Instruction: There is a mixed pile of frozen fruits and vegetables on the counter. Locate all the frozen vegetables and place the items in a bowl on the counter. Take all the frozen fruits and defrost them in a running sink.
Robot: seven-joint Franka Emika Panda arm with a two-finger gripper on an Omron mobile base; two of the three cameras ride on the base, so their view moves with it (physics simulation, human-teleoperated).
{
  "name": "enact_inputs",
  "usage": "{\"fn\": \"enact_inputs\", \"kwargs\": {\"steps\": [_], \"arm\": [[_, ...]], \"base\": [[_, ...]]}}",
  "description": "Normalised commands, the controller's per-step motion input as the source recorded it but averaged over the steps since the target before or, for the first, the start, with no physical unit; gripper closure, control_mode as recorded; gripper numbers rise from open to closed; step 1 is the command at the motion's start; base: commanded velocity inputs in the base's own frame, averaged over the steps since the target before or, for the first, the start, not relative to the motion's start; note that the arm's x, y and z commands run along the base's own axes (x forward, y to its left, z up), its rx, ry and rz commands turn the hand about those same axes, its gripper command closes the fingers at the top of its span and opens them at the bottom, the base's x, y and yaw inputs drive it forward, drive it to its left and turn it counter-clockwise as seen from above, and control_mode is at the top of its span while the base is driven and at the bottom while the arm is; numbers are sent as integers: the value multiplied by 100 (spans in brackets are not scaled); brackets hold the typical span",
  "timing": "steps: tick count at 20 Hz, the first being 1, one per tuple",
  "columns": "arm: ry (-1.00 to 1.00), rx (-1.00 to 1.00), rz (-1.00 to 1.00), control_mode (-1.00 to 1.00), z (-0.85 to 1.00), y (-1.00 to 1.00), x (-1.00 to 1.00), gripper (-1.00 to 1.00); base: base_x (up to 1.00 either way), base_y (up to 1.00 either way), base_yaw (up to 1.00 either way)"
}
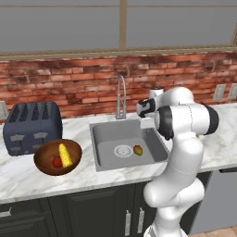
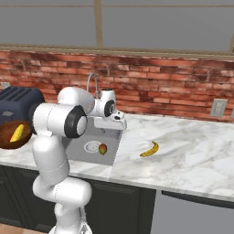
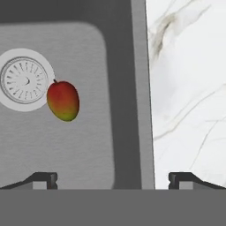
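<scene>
In the grey sink, a round orange-red fruit with a greenish end lies just right of the drain; it shows too in the right base view and the hand view. My gripper hangs open and empty above the sink's right rim, pointing down, well above the fruit. The brown bowl left of the sink holds the corn cob and the red round item. A banana lies on the marble counter right of the sink.
A dark toaster stands behind the bowl. The curved steel faucet rises at the sink's back edge; I see no water from it. A brick wall with outlets runs behind the counter.
</scene>
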Motion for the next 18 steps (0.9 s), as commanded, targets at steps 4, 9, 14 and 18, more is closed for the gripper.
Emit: {"fn": "enact_inputs", "kwargs": {"steps": [4, 9, 14, 18], "arm": [[-5, 1, -1, -100, 9, -31, -45, -100], [-1, 0, -5, -100, 23, -34, -27, -100], [1, 0, -4, -100, 11, -46, -4, -100], [1, 3, -3, -100, 7, -47, -10, -100]], "base": [[0, 0, 0], [0, 0, 0], [0, 0, 0], [0, 0, 0]]}}
